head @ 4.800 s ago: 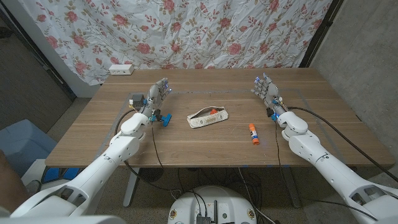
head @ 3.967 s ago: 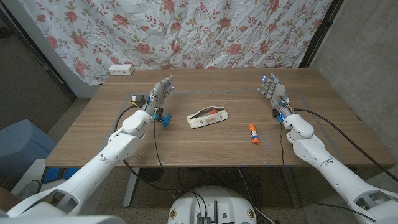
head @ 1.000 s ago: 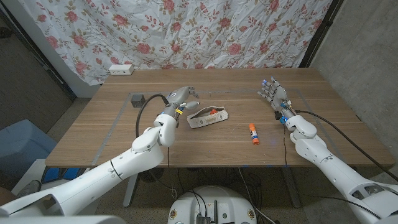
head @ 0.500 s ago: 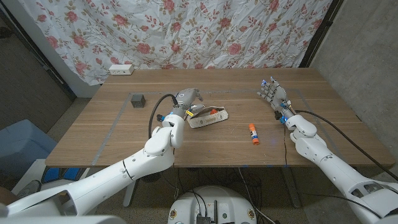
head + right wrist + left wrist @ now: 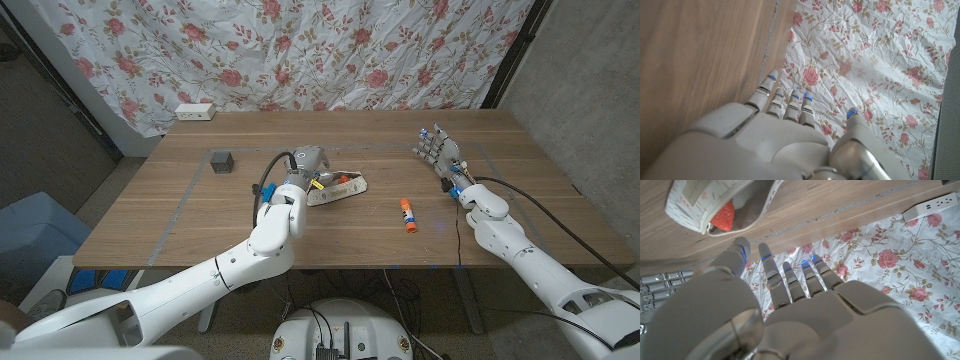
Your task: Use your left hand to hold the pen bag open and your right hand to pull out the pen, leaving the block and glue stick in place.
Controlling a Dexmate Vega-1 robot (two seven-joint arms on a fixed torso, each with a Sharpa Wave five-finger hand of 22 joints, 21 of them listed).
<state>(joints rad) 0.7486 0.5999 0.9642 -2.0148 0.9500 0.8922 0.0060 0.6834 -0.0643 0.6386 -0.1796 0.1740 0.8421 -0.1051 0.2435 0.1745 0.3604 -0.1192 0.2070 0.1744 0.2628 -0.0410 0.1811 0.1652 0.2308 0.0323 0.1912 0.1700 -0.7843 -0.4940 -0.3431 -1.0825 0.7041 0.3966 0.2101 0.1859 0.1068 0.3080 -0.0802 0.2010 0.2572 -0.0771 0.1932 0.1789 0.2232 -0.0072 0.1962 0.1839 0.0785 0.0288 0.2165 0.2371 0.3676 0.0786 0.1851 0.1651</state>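
Your left hand (image 5: pixel 309 162) hovers, fingers spread and empty, beside the pen bag (image 5: pixel 338 188); your right hand (image 5: pixel 438 152) is released too.

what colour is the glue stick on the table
The glue stick is white and orange with a blue band, clearest in the head view.

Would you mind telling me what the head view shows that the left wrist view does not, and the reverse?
Head view alone: the glue stick, the dark block, the right hand with fingers apart, and the whole table. Left wrist view alone: a close look into the pen bag's mouth at something red-orange inside. Both: the pen bag, the left hand, the power strip and the floral cloth.
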